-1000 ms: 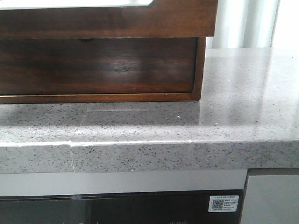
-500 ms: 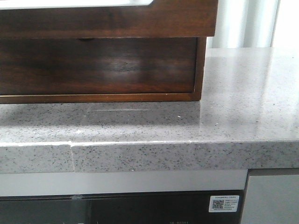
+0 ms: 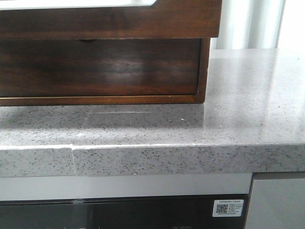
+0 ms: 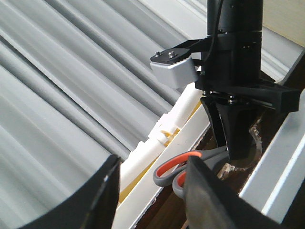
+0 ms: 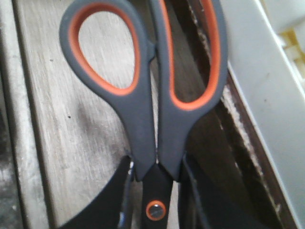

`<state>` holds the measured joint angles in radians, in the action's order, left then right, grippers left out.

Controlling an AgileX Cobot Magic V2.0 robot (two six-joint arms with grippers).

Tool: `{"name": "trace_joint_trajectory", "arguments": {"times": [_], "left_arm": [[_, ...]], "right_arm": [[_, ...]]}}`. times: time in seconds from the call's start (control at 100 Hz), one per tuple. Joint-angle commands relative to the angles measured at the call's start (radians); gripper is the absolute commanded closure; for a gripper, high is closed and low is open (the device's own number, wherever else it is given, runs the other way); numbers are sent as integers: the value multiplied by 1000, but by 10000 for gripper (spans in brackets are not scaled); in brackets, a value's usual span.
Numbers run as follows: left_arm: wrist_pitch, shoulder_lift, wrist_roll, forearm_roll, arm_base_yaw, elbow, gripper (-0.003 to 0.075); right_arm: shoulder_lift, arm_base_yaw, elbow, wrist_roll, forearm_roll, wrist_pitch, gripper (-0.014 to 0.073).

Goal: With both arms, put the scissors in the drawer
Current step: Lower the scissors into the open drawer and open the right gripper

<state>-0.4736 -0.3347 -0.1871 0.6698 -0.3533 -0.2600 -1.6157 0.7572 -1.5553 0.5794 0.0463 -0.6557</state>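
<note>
1. Gripping the scissors [image 5: 152,119] near the pivot, your right gripper [image 5: 155,191] has its fingers pinched on both sides of the shanks; handles point away from the wrist, so the loops stay free.
2. Check the left wrist view: the same scissors [image 4: 183,169] hang under the right gripper [image 4: 236,143], above a dark wooden surface beside a white plastic piece [image 4: 162,138]. I judge that's up on the cabinet, but you can't confirm it.
3. Your left gripper [image 4: 152,195] is spread apart and holds nothing.
4. Front view shows the drawer [image 3: 100,67] pulled out past its frame, on the grey countertop [image 3: 228,119]. No arm in that view.
5. Judgement: the drawer is already open for the scissors to go in.
</note>
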Motion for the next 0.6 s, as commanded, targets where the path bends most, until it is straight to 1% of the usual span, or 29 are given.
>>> {"name": "trace_joint_trajectory", "arguments": {"times": [0.0,0.11,0.16,0.17,0.27,0.35,0.39,0.59], "left_arm": [[-48,-9,14,-38,-8,-26,425],[-48,-9,14,-38,-8,-26,425],[-48,-9,14,-38,-8,-26,425],[-48,-9,14,-38,-8,-26,425],[-48,-9,14,-38,-8,-26,425],[-48,-9,14,-38,-8,-26,425],[-48,-9,14,-38,-8,-26,425],[-48,-9,14,-38,-8,-26,425]], "right_arm": [[18,-4,-32,4,24,55,659],[11,-4,-32,4,24,44,636],[8,-4,-32,4,24,42,596],[8,-4,-32,4,24,42,574],[8,-4,-32,4,24,42,459],[8,-4,-32,4,24,42,398],[8,-4,-32,4,24,42,383],[14,-4,-32,4,24,42,384]]}}
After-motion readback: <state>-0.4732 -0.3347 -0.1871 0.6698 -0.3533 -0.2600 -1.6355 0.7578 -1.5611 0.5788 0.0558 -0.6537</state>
